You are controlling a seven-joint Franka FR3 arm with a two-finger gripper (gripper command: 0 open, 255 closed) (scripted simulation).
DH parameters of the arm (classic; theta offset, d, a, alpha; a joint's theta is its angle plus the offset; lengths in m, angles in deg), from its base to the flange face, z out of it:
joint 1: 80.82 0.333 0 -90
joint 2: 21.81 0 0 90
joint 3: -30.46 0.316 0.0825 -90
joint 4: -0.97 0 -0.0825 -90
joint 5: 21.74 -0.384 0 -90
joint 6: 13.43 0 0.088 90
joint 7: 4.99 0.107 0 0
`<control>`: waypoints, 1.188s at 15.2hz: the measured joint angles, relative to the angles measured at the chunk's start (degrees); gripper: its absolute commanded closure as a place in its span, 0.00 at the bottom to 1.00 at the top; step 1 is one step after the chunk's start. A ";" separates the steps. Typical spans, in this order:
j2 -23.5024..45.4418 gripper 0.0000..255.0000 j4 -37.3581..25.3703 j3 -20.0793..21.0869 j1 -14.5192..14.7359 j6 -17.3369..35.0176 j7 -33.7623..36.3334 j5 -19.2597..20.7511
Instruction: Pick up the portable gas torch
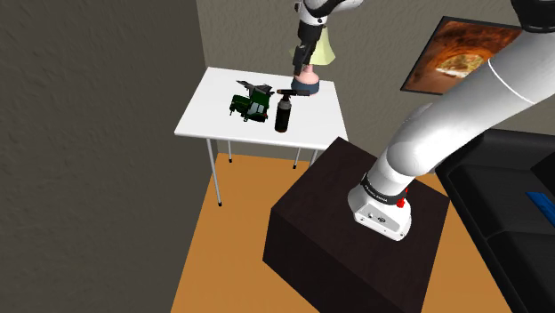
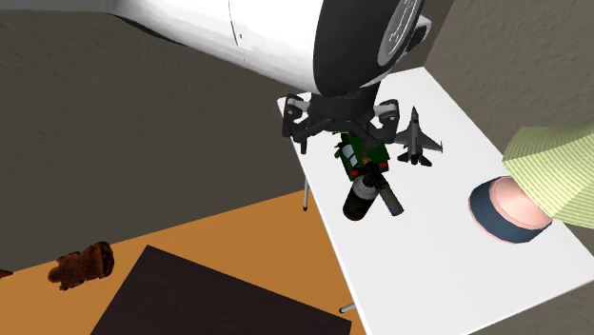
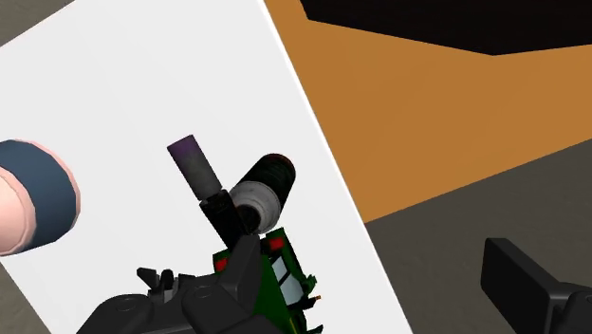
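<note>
Portable gas torch [image 1: 283, 112] stands upright on the white surface [image 1: 205, 111], near the edge facing the stand and just beside a green toy vehicle [image 1: 249, 105]. The black gripper [image 3: 360, 296] hangs above, fingers [image 3: 527, 283] spread wide apart and clasping nothing. By this evidence the pickup is at the approach stage, with descent, grip and lift all left to do.

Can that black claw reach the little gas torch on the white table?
Probably yes: the gripper hangs open over the table near the torch, nothing covers it, though the green toy close beside it may crowd a finger.
</note>
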 measured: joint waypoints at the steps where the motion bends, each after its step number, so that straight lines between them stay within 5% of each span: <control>1: 1.82 0.00 -0.59 -0.58 -0.02 1.12 -1.16 -0.16; 18: 37.99 0.00 -19.28 -2.48 -2.93 15.67 -18.87 -9.93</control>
